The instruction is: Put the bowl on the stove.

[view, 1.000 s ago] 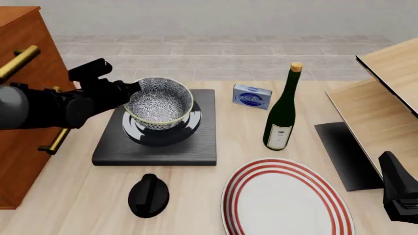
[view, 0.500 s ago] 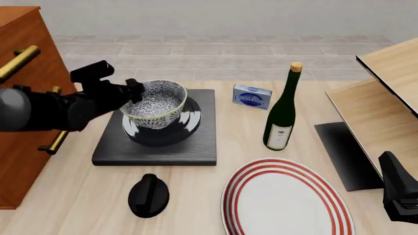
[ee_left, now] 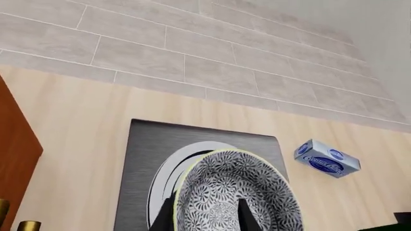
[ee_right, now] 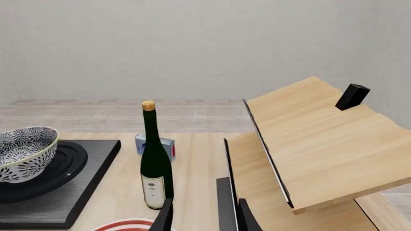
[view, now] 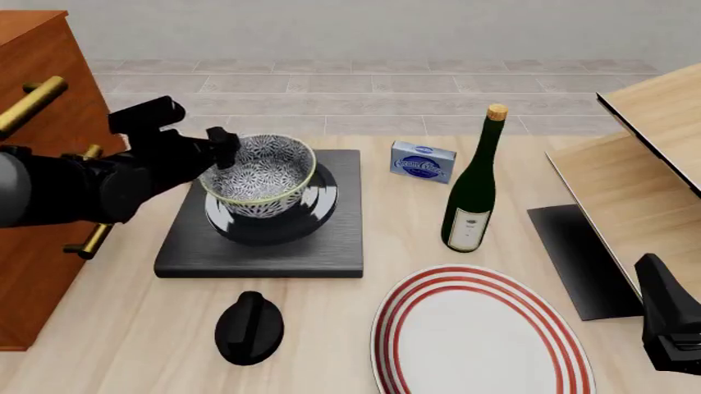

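1. Left wrist view: the left gripper (ee_left: 207, 214) is open around the rim of the bowl (ee_left: 234, 192), one finger (ee_left: 247, 216) inside and one outside, over the burner rings of the stove (ee_left: 144, 149).
2. Front view: the bowl (view: 261, 176) sits on the stove (view: 263, 246), tilted slightly; a bottle (view: 474, 185) stands to the right.
3. Right wrist view: the right gripper (ee_right: 204, 217) has its jaws parted around nothing, well apart from the bowl (ee_right: 24, 153).

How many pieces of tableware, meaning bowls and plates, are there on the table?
2. The patterned bowl sits tilted on the stove, its rim between the left gripper's jaws. The red-ringed plate lies near the front edge, right of the black knob.
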You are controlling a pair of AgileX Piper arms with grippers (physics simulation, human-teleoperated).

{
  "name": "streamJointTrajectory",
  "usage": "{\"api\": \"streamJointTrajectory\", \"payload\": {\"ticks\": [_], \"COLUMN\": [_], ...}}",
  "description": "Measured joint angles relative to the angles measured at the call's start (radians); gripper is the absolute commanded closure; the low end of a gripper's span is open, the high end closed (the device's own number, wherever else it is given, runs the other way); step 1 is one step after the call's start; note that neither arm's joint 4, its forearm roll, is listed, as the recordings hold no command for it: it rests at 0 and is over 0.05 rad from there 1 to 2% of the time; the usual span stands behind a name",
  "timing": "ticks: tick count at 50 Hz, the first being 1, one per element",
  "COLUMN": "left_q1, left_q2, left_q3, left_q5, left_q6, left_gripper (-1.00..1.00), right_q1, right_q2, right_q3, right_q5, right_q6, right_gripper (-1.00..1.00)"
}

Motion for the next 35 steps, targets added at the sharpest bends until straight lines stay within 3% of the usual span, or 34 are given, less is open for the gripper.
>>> {"api": "streamJointTrajectory", "payload": {"ticks": [35], "left_q1": [0.023], "left_q2": [-0.177], "left_q3": [0.031], "left_q5": [0.039], "left_q6": [0.015], "left_gripper": [-1.00], "right_q1": [0.000], "right_q2": [0.000], "right_q3": [0.000], "right_q5": [0.000], "right_q6": [0.000], "right_gripper": [-1.00]}}
